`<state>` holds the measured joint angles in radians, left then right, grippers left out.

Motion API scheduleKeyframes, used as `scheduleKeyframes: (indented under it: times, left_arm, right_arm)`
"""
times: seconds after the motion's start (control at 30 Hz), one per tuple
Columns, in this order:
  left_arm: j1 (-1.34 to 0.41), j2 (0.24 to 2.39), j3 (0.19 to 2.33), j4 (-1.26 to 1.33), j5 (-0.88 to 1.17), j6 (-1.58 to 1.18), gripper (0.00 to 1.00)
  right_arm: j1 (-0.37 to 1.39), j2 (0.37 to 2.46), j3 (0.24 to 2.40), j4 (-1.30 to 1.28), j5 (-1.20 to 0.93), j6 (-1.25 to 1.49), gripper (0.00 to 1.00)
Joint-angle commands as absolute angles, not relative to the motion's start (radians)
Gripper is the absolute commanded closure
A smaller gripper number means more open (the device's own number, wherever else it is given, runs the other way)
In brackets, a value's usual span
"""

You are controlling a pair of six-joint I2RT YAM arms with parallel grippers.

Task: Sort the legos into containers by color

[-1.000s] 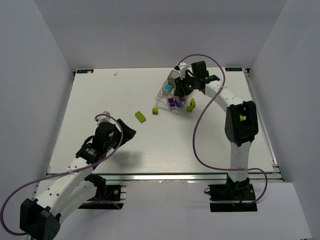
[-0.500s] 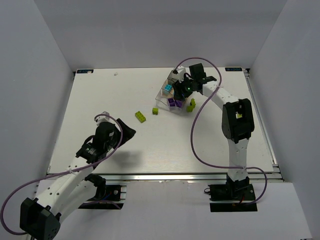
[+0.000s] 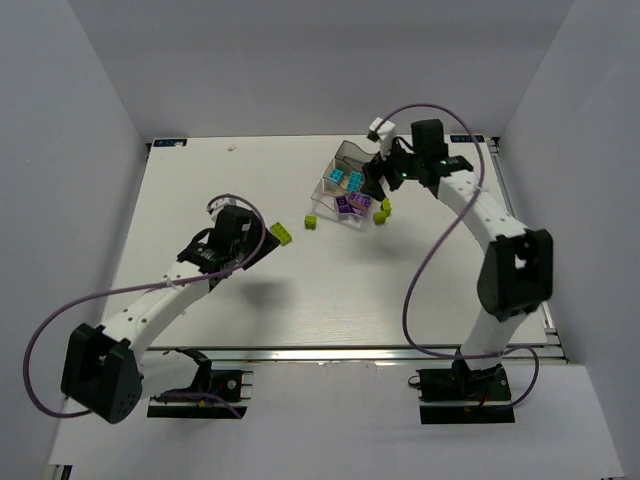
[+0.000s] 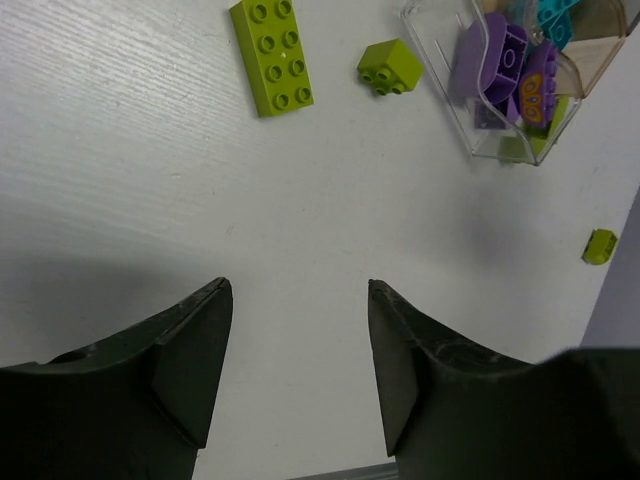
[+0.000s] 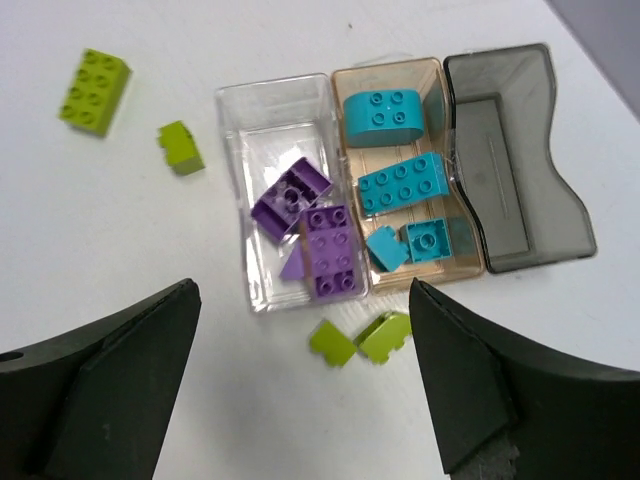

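Observation:
The containers are one three-part tray (image 5: 270, 130). Its clear part holds purple legos (image 5: 328, 250), its tan part holds cyan legos (image 5: 402, 183), and its smoky grey end (image 5: 500, 170) holds nothing. My right gripper (image 5: 302, 290) hovers open above the tray's near end, over two lime legos (image 5: 385, 335) on the table. A long lime brick (image 4: 268, 55) and a small lime one (image 4: 390, 67) lie left of the tray (image 4: 445, 75). My left gripper (image 4: 297, 290) is open with only bare table between its fingers, a short way before the long brick (image 3: 282, 232).
White walls close in the white table (image 3: 200, 190) on the left, back and right. Purple cables loop off both arms. Another lime lego (image 4: 600, 246) lies right of the tray in the left wrist view.
My left arm reached forward and right toward the long lime brick, and its jaws narrowed. My right gripper opened wide and drew back from the tray, where more cyan legos now show.

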<state>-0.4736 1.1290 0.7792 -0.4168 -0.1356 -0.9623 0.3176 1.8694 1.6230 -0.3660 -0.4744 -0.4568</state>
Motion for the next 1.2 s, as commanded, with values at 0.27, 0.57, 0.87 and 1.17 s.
scheduleKeyframes:
  times: [0.27,0.57,0.87,1.17]
  left_arm:
    - [-0.476,1.472,1.101,-0.575,-0.219,-0.951,0.39]
    - [-0.476,1.696,1.359,-0.759,-0.279,-0.942,0.24]
    - [-0.476,1.899,1.532,-0.828,-0.279,-0.896,0.23]
    - [-0.476,2.068,1.713,-0.908,-0.282,-0.854,0.23]
  right_arm:
    - [0.281,1.543,1.266,-0.393,-0.792,-0.608,0.8]
    - [0.282,1.428,1.158,-0.296,-0.743,-0.506,0.58]
    - [0.256,1.365,1.08,-0.268,-0.715,-0.463,0.52]
    - [0.215,1.338,1.035,-0.256,-0.716,-0.456,0.51]
